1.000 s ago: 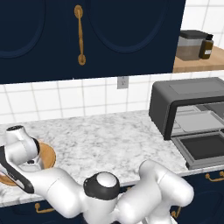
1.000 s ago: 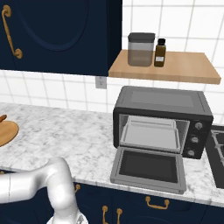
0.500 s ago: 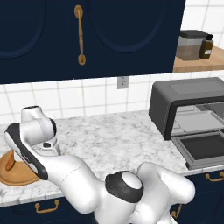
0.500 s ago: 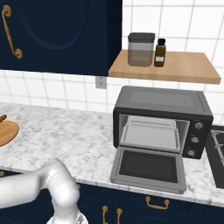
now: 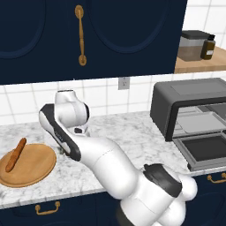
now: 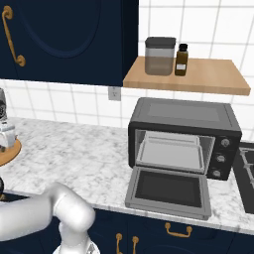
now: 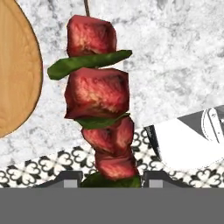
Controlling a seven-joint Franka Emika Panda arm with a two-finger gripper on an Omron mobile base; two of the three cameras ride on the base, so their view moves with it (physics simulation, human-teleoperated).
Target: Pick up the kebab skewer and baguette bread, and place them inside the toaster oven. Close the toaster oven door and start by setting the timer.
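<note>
Hand view: kebab skewer (image 7: 99,103) runs up from between the two dark finger tips, red meat chunks with green pepper slices, bare stick end at the top. Claw (image 7: 111,178) closed on the skewer's lower end, a tip at either side of the lowest chunk. To the claw's left, the curved rim of the round wooden plate (image 7: 17,74); beneath and beyond the skewer, grey marble counter (image 7: 175,57); patterned tile floor low in frame.

Left base view: baguette bread (image 5: 16,154) lies on the wooden plate, toward its left side, well left of the arm. The hand itself is hidden behind the arm's upper links, so the grip can't be read from here. Far to the right, the toaster oven (image 5: 190,106) with its door dropped open.

Right base view: a sliver of the plate at the far left edge, part of the arm above it. Well right of that, the toaster oven seen front-on: toaster oven door (image 6: 169,191) lying flat and open, a grey tray on the rack inside, three knobs down its right side. Above it a wooden shelf (image 6: 188,77) with a lidded canister (image 6: 160,55) and a small dark bottle (image 6: 181,60)
</note>
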